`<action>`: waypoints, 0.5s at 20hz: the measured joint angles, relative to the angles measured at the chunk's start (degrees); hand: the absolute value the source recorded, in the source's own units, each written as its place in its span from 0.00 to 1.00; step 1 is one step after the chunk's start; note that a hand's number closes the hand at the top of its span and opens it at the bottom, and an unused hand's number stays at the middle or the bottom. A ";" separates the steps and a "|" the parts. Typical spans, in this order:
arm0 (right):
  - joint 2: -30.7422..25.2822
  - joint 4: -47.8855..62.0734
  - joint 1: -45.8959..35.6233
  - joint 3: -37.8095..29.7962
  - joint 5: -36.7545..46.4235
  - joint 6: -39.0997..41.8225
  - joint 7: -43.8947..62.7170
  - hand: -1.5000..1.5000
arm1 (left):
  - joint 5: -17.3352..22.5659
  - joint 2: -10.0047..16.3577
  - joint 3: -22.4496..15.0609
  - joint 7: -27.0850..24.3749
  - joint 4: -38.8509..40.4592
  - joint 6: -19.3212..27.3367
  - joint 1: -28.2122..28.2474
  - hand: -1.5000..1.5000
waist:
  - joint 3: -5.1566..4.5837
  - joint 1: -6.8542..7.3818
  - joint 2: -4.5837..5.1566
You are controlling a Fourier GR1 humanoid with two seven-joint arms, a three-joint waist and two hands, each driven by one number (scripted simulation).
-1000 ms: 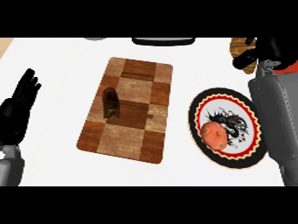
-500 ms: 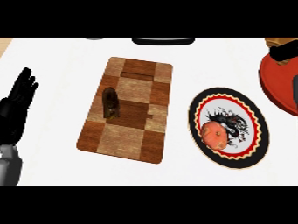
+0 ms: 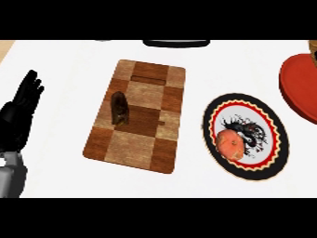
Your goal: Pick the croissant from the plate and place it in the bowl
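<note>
As right forearm leaves view, left hand (image 3: 18, 118) rests open; lumpy orange croissant (image 3: 232, 144) on oval scalloped plate (image 3: 209, 123), checkered wooden board (image 3: 147, 142) beside.

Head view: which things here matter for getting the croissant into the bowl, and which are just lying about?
For the job: croissant; patterned plate under it; red bowl at the right edge.

Lying about: wooden cutting board; dark object on it; dark item at the top edge. The left hand rests open at the left.
</note>
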 measured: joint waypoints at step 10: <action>-8.30 24.80 -2.54 -3.95 -0.97 -7.22 -11.61 1.00 | -0.64 -1.19 -1.02 -0.30 -0.45 0.15 -0.44 0.50 | 0.03 1.12 0.56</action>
